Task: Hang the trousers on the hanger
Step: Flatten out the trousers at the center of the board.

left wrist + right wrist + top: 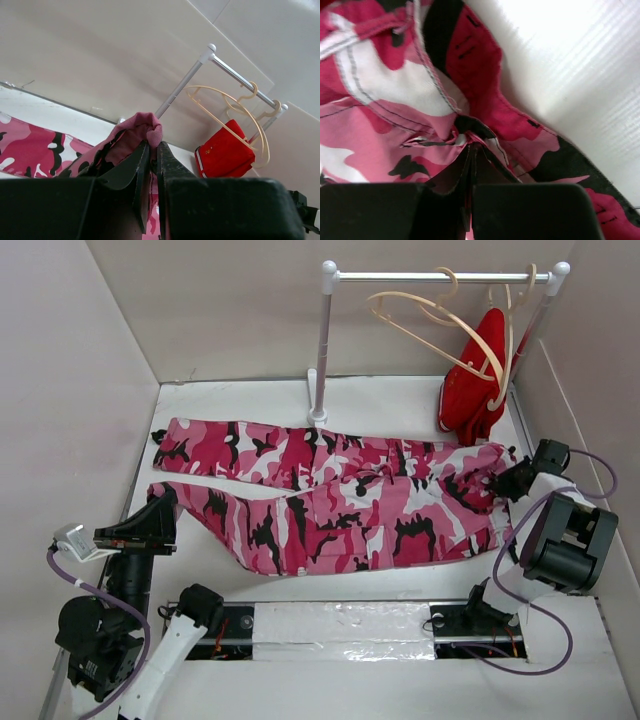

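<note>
The camouflage trousers (340, 505) lie flat across the table, legs to the left and waist to the right. My left gripper (163, 505) is shut on the cuff of the nearer leg; the left wrist view shows the pink cuff (146, 128) pinched between the jaws of that gripper (152, 146) and raised high above the table. My right gripper (507, 481) is shut on the waistband at the right end; in the right wrist view the same gripper (472, 149) pinches bunched fabric (395, 85). The empty cream hanger (408, 332) hangs on the rail at the back and also shows in the left wrist view (215, 88).
A white rack (322, 350) stands at the back, its post just behind the trousers. A second hanger carries a red garment (475, 390) at the rack's right end, also in the left wrist view (227, 155). Walls close in left, back and right.
</note>
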